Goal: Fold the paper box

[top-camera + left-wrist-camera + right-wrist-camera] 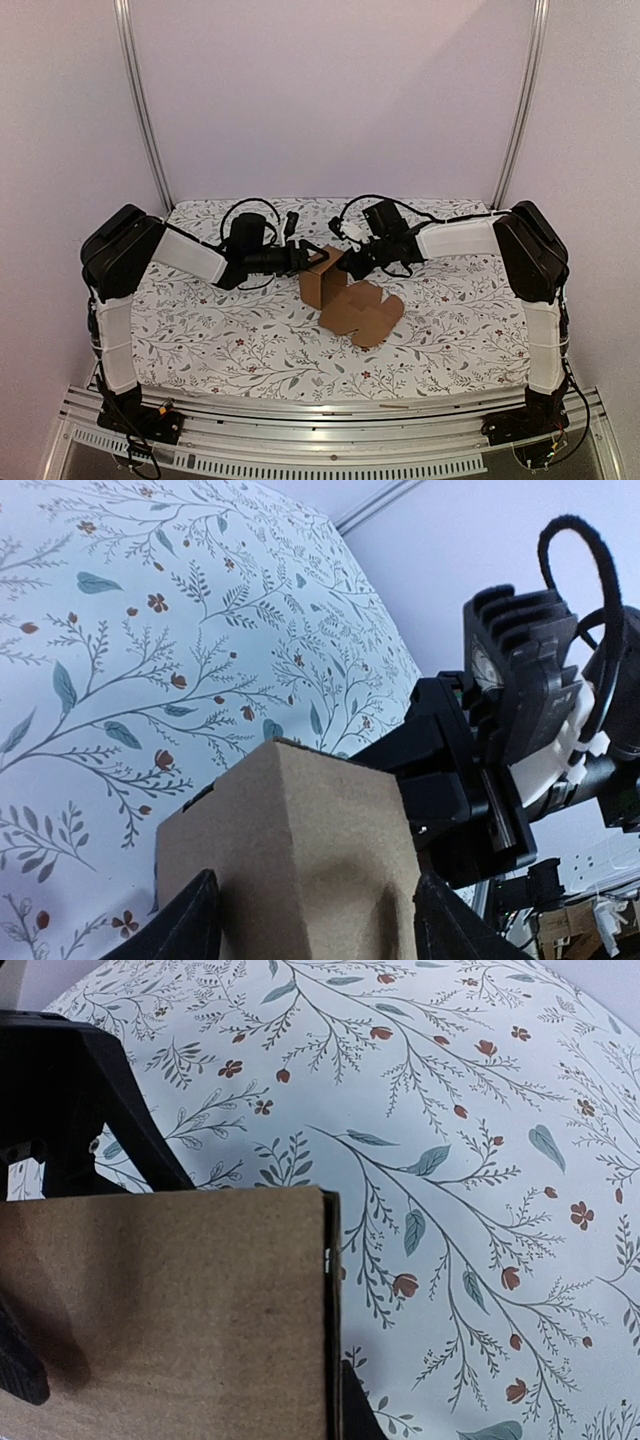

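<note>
The right gripper (345, 262) was closed tight on an upright wall of the paper box (352, 308). The left gripper (306, 258) stood wide, the raised corner filling the gap between its fingers (185, 925) — whether they pressed it was unclear. The remaining flaps lay flat on the table (200, 320), just below the right gripper.
</note>
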Action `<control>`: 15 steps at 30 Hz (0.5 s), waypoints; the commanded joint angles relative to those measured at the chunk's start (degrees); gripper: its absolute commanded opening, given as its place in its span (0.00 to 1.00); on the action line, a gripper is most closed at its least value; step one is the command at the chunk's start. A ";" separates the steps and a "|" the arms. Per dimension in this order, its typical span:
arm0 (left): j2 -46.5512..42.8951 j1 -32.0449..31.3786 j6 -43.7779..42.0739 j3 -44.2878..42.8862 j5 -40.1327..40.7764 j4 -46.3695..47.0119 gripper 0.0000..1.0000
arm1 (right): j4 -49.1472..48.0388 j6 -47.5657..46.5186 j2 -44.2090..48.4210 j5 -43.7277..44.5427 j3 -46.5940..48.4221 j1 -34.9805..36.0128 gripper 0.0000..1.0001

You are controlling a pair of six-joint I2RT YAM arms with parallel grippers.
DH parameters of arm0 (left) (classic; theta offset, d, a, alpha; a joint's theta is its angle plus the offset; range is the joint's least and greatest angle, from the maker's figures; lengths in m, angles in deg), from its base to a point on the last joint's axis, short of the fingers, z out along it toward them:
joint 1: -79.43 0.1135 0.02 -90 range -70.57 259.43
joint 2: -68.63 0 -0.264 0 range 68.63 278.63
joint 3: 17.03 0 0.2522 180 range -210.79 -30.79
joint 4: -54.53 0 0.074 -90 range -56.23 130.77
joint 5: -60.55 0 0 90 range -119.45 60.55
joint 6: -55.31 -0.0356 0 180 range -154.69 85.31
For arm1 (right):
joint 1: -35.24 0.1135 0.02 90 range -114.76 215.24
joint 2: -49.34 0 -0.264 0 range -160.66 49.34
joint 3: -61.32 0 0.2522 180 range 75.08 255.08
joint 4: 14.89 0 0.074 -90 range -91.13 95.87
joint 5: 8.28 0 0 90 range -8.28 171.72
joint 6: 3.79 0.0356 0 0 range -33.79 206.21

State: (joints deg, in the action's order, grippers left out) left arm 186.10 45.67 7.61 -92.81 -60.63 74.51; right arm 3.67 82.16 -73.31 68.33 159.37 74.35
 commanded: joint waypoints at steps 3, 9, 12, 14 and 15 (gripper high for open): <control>2.09 -0.97 11.48 2.98 -3.70 15.42 0.63 | 0.58 7.69 -2.20 0.42 4.65 0.31 0.06; 3.53 -0.71 13.07 3.87 -2.79 17.30 0.60 | -0.08 8.45 -5.76 -8.56 6.24 0.35 0.15; 3.68 -0.45 13.08 4.20 -2.68 17.30 0.60 | -0.93 7.77 -6.91 -12.24 6.09 0.32 0.15; 3.64 -0.12 13.07 4.55 -2.57 17.35 0.60 | -1.70 7.08 -7.43 -15.01 5.89 0.32 0.19; 3.63 0.10 13.13 4.68 -2.62 17.55 0.60 | -1.80 6.53 -7.82 -16.02 5.87 0.30 0.21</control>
State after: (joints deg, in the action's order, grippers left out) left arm 188.70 46.59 19.41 -89.00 -59.16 88.63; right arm 4.80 88.87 -77.70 61.34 164.55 73.04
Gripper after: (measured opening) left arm 0.602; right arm 0.173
